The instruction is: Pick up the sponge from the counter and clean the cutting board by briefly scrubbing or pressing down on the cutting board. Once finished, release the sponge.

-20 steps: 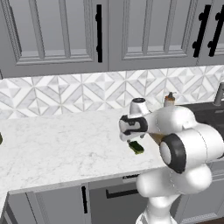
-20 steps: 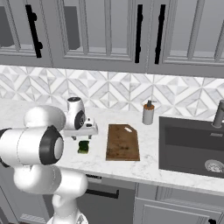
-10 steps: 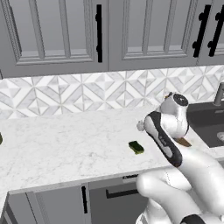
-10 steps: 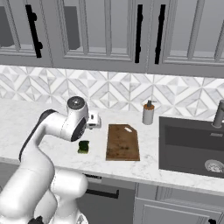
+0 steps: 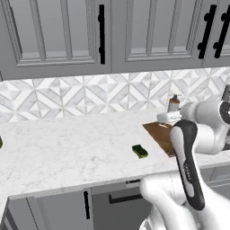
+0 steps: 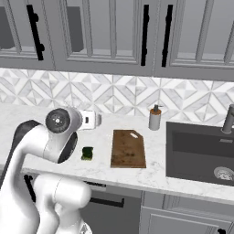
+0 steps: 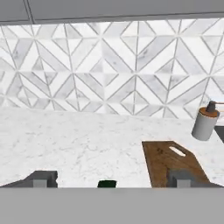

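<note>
Lying free on the counter (image 5: 67, 143), the sponge (image 5: 140, 151) has stayed; pincer (image 7: 111, 177) apart, risen.

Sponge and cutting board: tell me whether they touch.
Apart. In the right base view a strip of bare white counter lies between the sponge and the cutting board's left edge.

Kitchen: grey cabinets (image 6: 114, 32), tiled backsplash (image 5: 90, 96), marble counter (image 5: 67, 148), sink (image 6: 201, 151)
</note>
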